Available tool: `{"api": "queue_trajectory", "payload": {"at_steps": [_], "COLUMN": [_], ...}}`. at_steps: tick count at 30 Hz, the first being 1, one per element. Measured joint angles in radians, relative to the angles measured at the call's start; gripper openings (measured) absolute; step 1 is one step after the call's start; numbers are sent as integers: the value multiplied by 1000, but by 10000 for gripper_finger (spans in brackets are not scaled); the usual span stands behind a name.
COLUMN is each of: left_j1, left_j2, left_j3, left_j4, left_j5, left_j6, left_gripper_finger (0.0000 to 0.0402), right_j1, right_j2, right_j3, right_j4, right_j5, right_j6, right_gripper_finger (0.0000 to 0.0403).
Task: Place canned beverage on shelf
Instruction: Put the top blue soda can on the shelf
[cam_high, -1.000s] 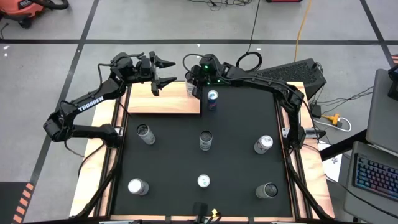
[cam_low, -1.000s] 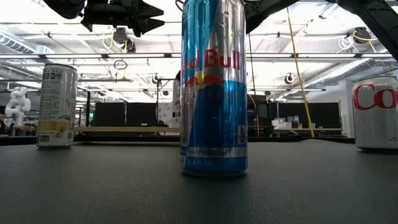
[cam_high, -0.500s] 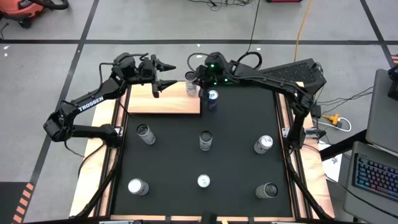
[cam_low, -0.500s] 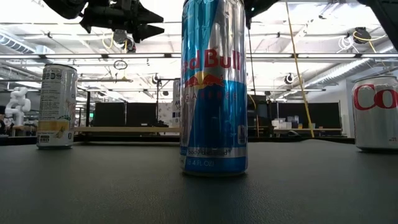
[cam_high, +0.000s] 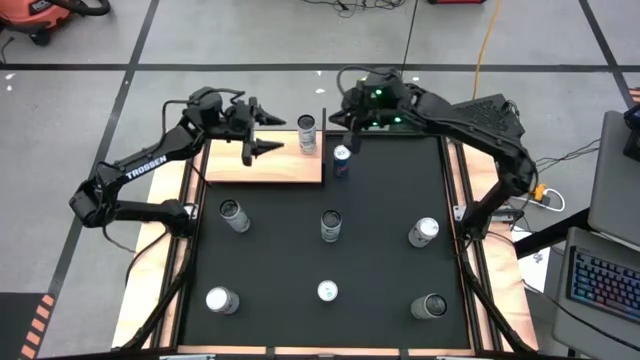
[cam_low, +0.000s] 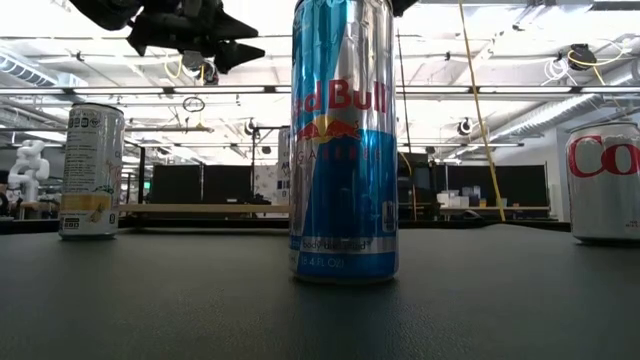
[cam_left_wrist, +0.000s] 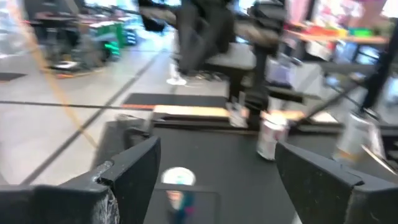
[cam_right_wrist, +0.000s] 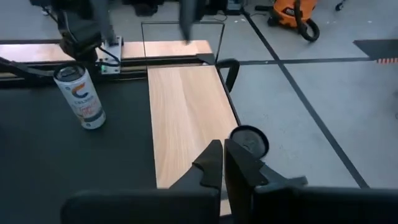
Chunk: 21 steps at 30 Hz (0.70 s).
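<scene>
A can with a dark top (cam_high: 307, 133) stands on its base at the right end of the light-wood shelf board (cam_high: 262, 162), near its far corner. It also shows in the right wrist view (cam_right_wrist: 249, 140), at the right edge of the board (cam_right_wrist: 186, 112). My right gripper (cam_high: 346, 122) (cam_right_wrist: 224, 163) is shut and empty. It hovers just right of that can, over the far edge of the black mat. My left gripper (cam_high: 258, 132) (cam_left_wrist: 211, 180) is open and empty above the middle of the board, and it shows at the top of the low view (cam_low: 200, 30).
A blue can (cam_high: 341, 160) with a silver-white top stands on the black mat (cam_high: 380, 240) just off the shelf's right end. Several more cans stand spread over the mat, among them a Red Bull can (cam_low: 343, 140) close to the low camera. Thin black uprights (cam_high: 323, 115) stand at the shelf's corners.
My right gripper has drawn back from the dark-topped can toward the table's right edge. The can, which it covered a second ago, now stands alone on the shelf's right end.
</scene>
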Motion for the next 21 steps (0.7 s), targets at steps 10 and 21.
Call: {"api": "queue_trajectory", "payload": {"at_steps": [10,21], "left_j1": [-109,-264], "left_j2": [-1,-1], "left_j3": [0,0], "left_j4": [-39,-80], "left_j5": [8,286], "left_j6": [-92,-221], "left_gripper_finger": [320,320], "right_j1": [-1,-7], "right_j2": [-59,-59], "right_j3": [0,0], "right_j4": [-229,-316], "right_j5": [103,103], "right_j6": [54,109], "right_gripper_finger": [0,0]}}
